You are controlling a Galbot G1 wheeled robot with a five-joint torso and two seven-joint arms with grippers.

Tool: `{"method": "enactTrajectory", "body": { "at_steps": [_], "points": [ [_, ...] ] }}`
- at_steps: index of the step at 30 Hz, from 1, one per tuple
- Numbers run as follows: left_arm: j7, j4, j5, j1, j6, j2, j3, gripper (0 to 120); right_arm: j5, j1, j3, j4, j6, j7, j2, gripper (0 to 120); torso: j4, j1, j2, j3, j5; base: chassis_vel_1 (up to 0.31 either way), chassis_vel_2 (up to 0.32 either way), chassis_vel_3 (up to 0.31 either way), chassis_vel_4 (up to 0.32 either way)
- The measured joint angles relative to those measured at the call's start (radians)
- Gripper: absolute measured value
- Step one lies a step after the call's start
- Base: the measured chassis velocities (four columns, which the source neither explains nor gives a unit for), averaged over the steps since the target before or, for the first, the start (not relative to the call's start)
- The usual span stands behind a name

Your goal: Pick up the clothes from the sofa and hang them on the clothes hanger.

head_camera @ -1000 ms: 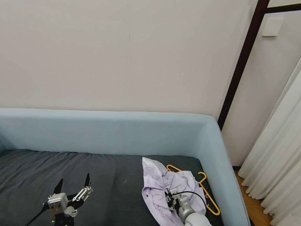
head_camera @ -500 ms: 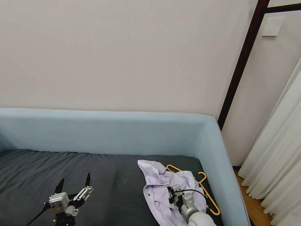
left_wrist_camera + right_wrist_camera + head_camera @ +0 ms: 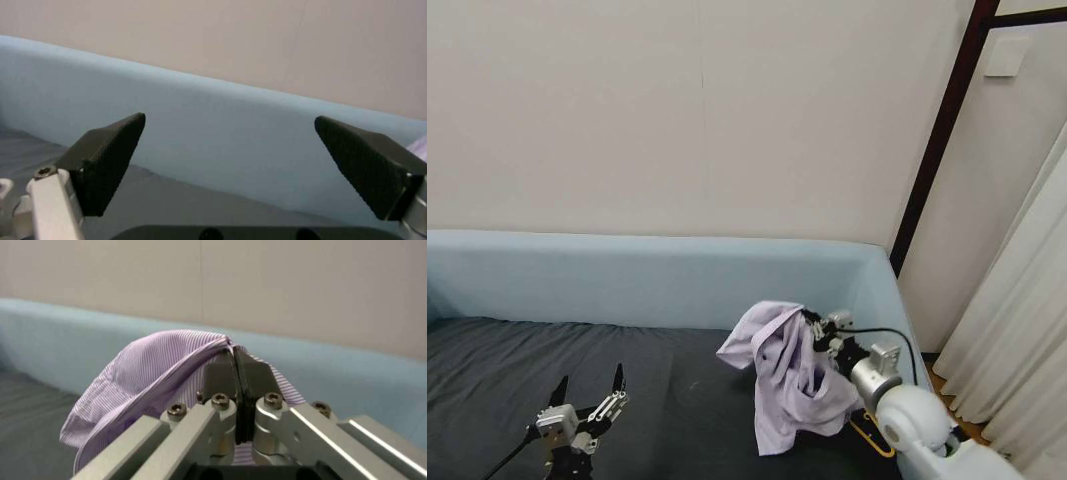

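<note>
So the right gripper (image 3: 810, 318) is pinching the shirt (image 3: 782, 385), fingers pressed tight together on a fold of fabric. It's sitting in front of the sofa's (image 3: 627, 280) backrest, close to the right-end corner. The shirt is a lilac one with thin stripes, and most of it is hanging off the seat, draping down from the pinch in a bunched lump. I can't tell if its lower edge is touching the dark grey seat or not. In the right wrist view the cloth is folding over the fingertips (image 3: 219, 372) and spilling off to one side, with the sofa's pale blue backrest running behind it. An orange hanger (image 3: 872, 438) is lying on the seat at the sofa's right end, just beside the bottom of the shirt and mostly hidden by the cloth and the arm. The left gripper (image 3: 590, 377) is hovering over the left-middle part of the sofa seat. It's touching nothing, with its fingers spread wide and pointing at the backrest.
</note>
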Motion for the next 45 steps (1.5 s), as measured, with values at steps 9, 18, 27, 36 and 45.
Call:
{"method": "enactTrajectory", "body": {
  "at_steps": [9, 18, 27, 36, 45],
  "points": [
    [0.0, -0.009, 0.005, 0.001, -0.003, -0.002, 0.003, 100, -0.316, -0.111, 0.014, 0.088, -0.085, 0.064, -0.047, 0, -0.0002, 0.0, 0.0, 0.0, -0.0001, 0.0, 0.0, 0.0, 0.0],
    [0.0, -0.017, 0.006, 0.009, -0.004, -0.001, -0.002, 100, -0.578, -0.217, -0.11, -0.21, -0.105, -0.029, 0.104, 0, -0.0001, 0.0, 0.0, 0.0, -0.0001, 0.0, 0.0, 0.0, 0.0],
    [0.0, -0.016, 0.014, 0.014, -0.004, -0.011, -0.005, 100, -0.557, -0.124, -0.217, -0.52, -0.075, -0.017, 0.273, 0, 0.0003, 0.0, 0.0, 0.0, 0.0, 0.0, 0.0, 0.0, 0.0],
    [0.0, -0.001, 0.021, 0.009, -0.004, -0.016, 0.002, 100, -0.464, -0.187, -0.172, -0.333, 0.062, -0.045, 0.222, 35, -0.0001, 0.0, 0.0, 0.0, -0.0002, 0.0, 0.0, 0.0, 0.0],
    [0.001, -0.001, 0.028, 0.007, -0.005, -0.019, 0.008, 100, -0.49, -0.244, -0.14, -0.294, 0.084, -0.026, 0.199, 65, 0.0, 0.0, 0.0, 0.0, 0.0001, 0.0, 0.0, 0.0, 0.0]
  ]
}}
